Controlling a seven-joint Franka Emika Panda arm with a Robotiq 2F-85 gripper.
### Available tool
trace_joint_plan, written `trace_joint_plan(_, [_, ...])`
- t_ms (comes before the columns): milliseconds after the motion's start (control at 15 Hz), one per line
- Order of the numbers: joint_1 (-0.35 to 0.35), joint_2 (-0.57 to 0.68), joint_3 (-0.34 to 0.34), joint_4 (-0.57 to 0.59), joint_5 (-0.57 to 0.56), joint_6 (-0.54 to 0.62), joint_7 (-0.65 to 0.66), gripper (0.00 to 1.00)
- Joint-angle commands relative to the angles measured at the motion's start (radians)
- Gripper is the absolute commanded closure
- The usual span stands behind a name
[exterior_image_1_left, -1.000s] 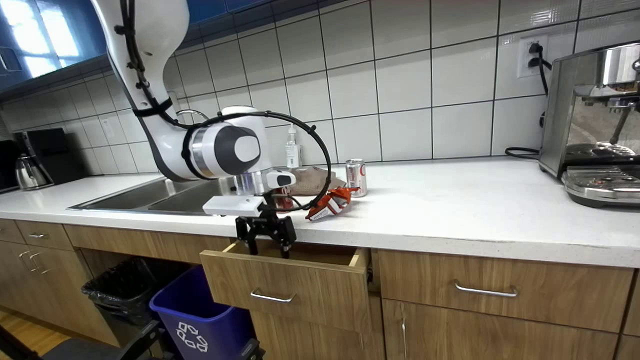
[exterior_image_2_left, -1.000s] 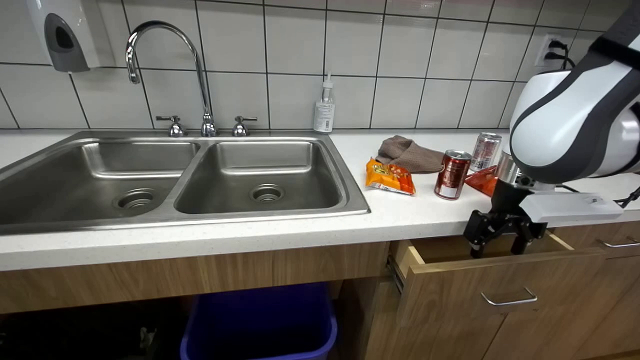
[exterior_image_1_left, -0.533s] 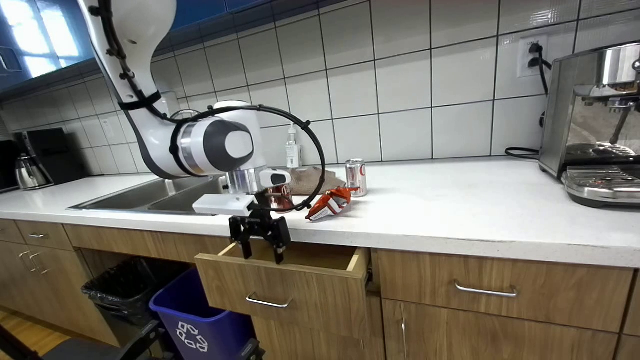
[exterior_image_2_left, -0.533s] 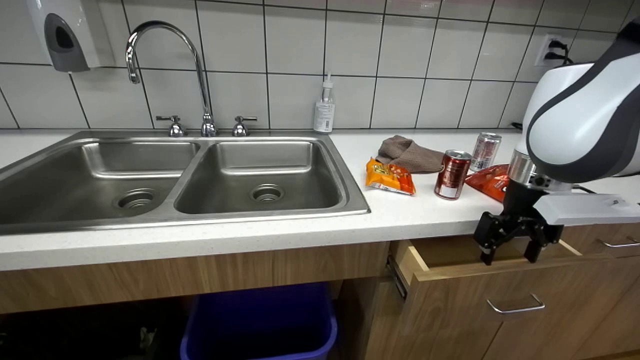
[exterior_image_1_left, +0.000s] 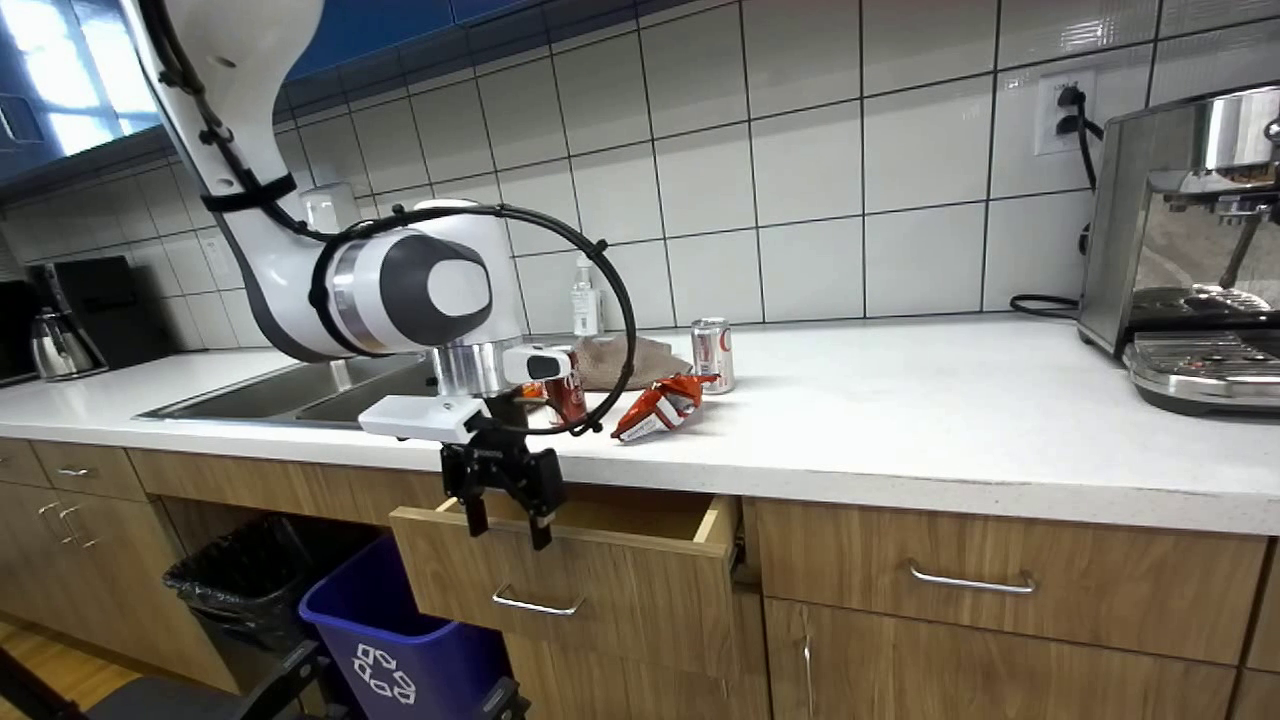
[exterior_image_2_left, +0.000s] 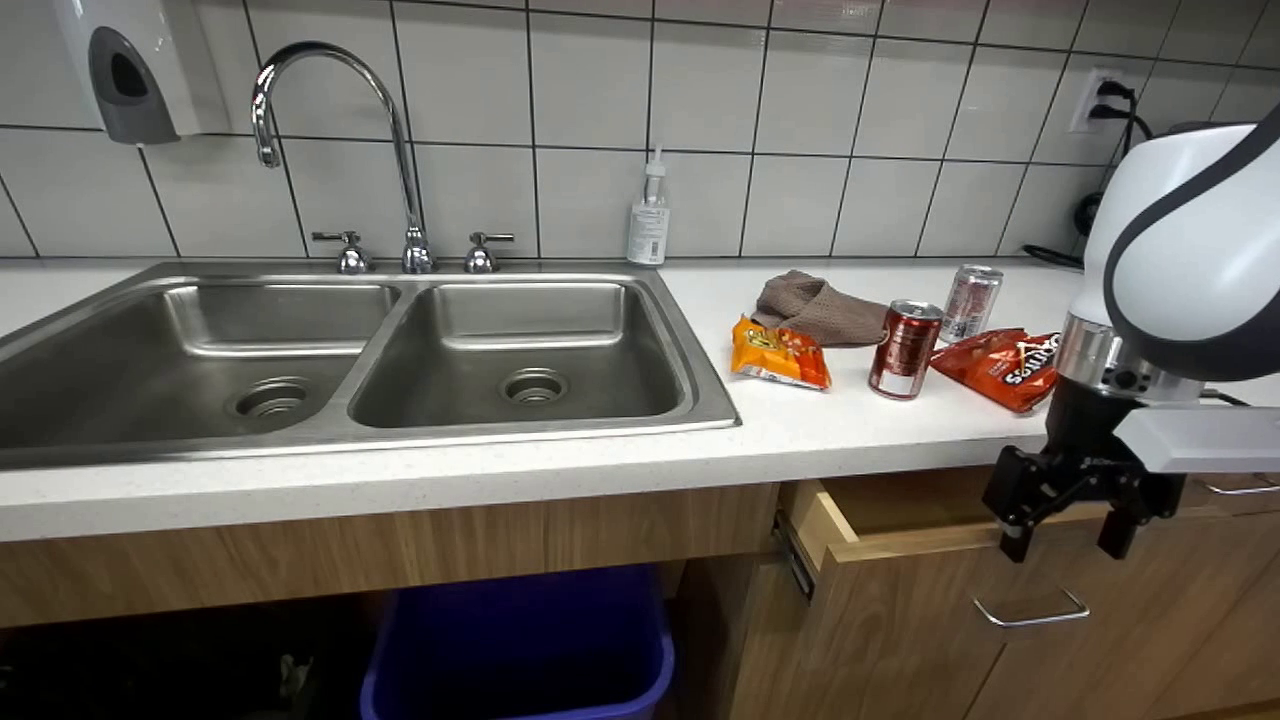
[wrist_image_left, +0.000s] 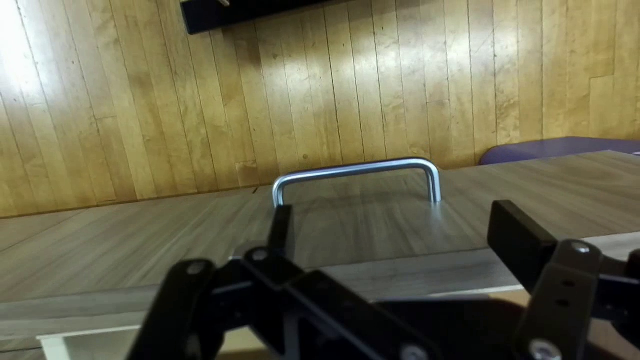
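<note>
The black two-fingered gripper (exterior_image_2_left: 1066, 548) is spread wide, with nothing gripped, near the top of a brown wooden drawer (exterior_image_1_left: 610, 580), drawn partway out below the front edge of the white countertop (exterior_image_1_left: 900, 400). A silver bar handle (wrist_image_left: 357, 169) is fixed to the drawer's front.

Room: a kitchen; home or workplace cannot be told.
Sink (exterior_image_2_left: 376, 350): double-bowl, steel, with chrome faucet (exterior_image_2_left: 416, 247), left half of an exterior view.
Wall (exterior_image_1_left: 800, 150): white-tiled, with dispenser (exterior_image_2_left: 150, 75) at upper left of an exterior view.
Espresso machine (exterior_image_1_left: 1185, 250): on white counter (exterior_image_1_left: 930, 400), right edge of an exterior view.
Cabinets (exterior_image_1_left: 1110, 560): wood-faced, with an open drawer (exterior_image_1_left: 645, 590) at lower centre of an exterior view.
Recycling bin (exterior_image_1_left: 420, 655): blue, beside a black-lined bin (exterior_image_1_left: 242, 602), lower left of an exterior view.
</note>
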Motion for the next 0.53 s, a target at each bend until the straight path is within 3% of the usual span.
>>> trace_joint_plan(0, [0.009, -0.060, -0.009, -0.023, -0.029, -0.028, 0.036, 0.00])
trace_joint_plan(467, [-0.008, -0.016, 0.009, 0.052, -0.010, -0.021, -0.006, 0.00])
